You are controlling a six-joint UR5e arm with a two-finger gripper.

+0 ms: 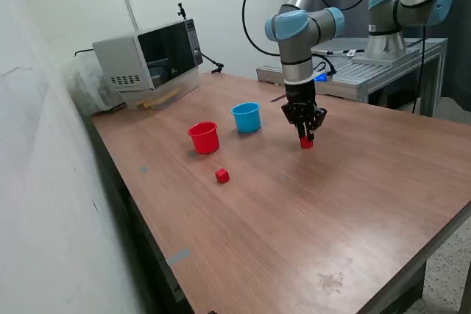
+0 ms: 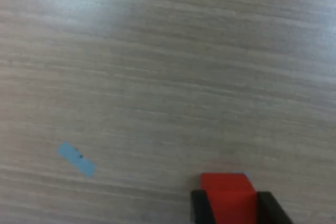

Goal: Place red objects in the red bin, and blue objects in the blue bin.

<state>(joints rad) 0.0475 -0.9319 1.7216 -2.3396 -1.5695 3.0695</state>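
My gripper (image 1: 306,137) points down at the table, to the exterior view's right of the light blue cup (image 1: 246,117). It is shut on a small red cube (image 1: 306,142), which sits at or just above the tabletop. In the wrist view the red cube (image 2: 228,195) sits between the two black fingertips (image 2: 200,208). A second red cube (image 1: 222,176) lies on the table in front of the red cup (image 1: 204,137). The red cup stands to the exterior view's left of the blue cup. No dark blue cubes are in view.
A microwave (image 1: 151,55) stands at the table's back left in the exterior view. A second robot arm (image 1: 401,12) and a metal bench (image 1: 368,71) are behind the table. A small blue tape scrap (image 2: 76,159) lies on the wood in the wrist view.
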